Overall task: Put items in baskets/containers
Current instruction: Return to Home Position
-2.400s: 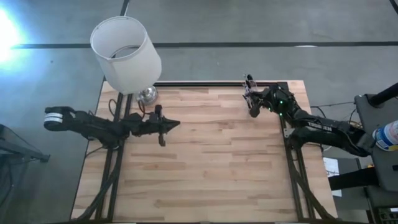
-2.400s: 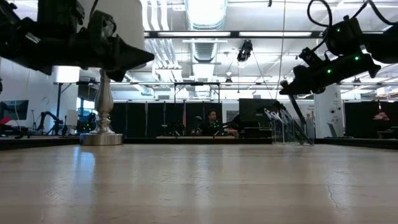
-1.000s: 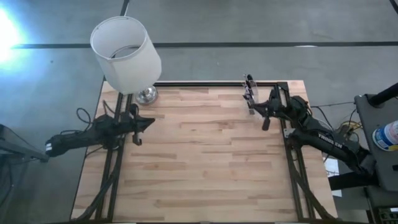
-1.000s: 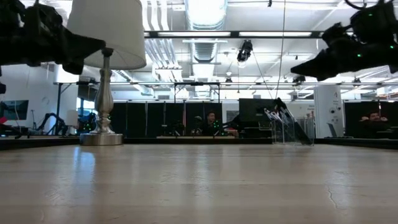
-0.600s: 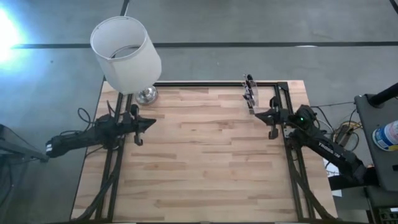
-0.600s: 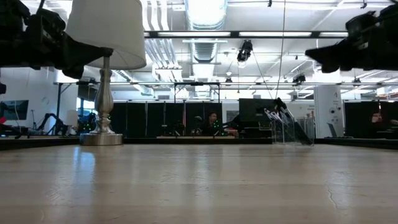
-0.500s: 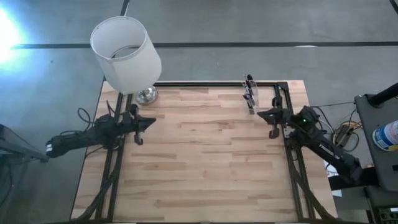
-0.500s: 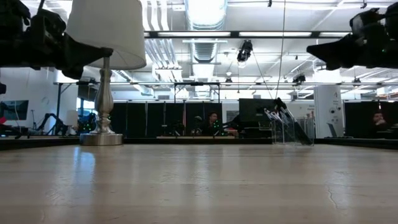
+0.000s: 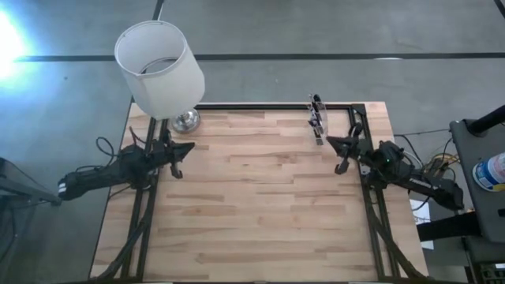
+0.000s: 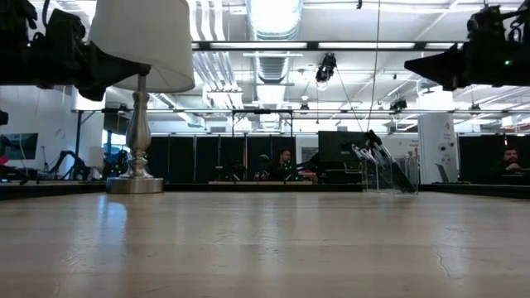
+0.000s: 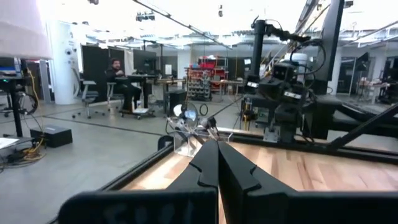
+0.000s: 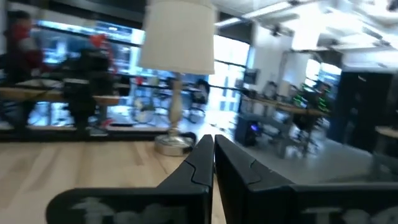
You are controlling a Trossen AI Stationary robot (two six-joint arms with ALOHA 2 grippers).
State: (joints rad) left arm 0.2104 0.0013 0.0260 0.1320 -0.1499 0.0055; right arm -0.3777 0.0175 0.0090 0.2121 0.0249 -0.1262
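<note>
Pale wooden boards make up the desk, which stands in a large workshop hall under ceiling lights.

Left pincer: pressed together and holding nothing, as its own wrist view confirms. It hangs above the desk's left edge, just beside the chrome lamp base and near the rim of the white lampshade.

Right pincer: likewise closed and empty, raised over the desk's right side near the far corner. Both arms lie folded back toward their mounts. I judge this consistent with a move to rest, since no grasp is in hand.

Clear cup: upright, close to the far edge of the desk, near the right pincer but apart from it. Brushes stand bundled inside it, leaning, with their ends fanned above the rim. Which end is up cannot be told. No loose brush shows on the boards in the high view, so loading appears finished. The cup's place on the right half suits the right arm's reach.

Clearances: the middle and near parts of the desk offer wide room for either arm. There are two tight spots. The cup sits by the black frame rail with the right pincer close, and the lamp crowds the left pincer. A careless swing at either could tip something over.
</note>
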